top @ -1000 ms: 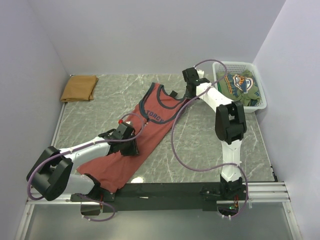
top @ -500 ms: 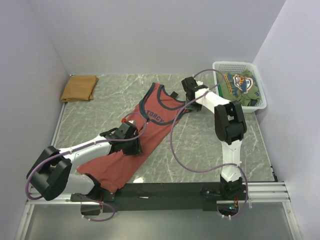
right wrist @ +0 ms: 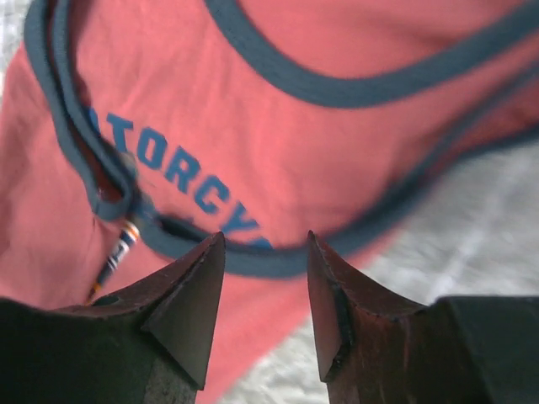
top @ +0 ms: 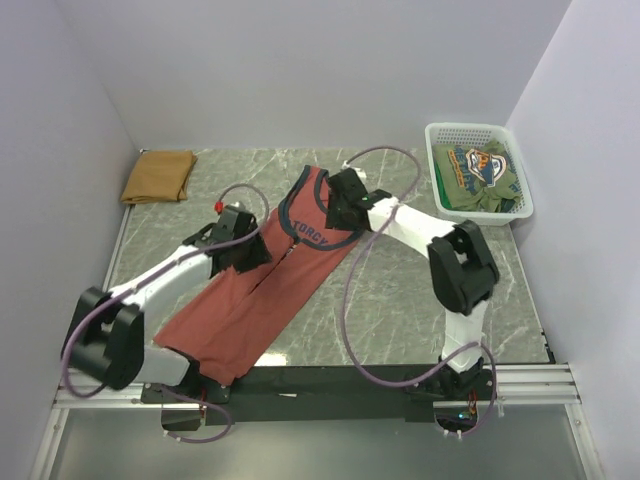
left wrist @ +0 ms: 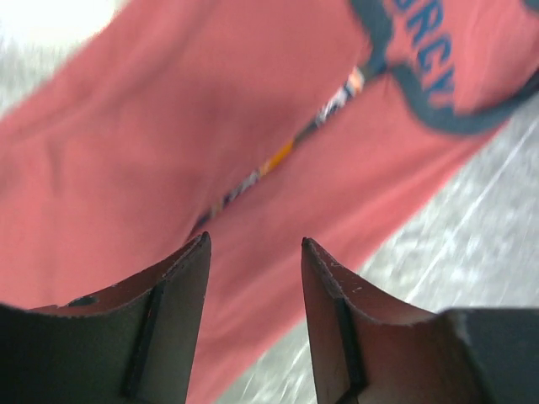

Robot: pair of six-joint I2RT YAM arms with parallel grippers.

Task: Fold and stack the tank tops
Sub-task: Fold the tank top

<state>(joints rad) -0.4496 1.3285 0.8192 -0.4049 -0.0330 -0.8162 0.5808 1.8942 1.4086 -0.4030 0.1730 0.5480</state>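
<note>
Lettering on the rust-red tank top [right wrist: 337, 126] shows in full beside the right hand [right wrist: 265, 244].

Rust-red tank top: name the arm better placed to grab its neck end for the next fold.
Likely right. The right fingers hang open over the chest lettering and dark trim of the tank top, at the neck end. The left fingers, also open, sit over plain cloth nearer the middle.

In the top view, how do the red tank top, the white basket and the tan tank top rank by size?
Largest: red tank top.
Then: white basket.
Smallest: tan tank top.
</note>
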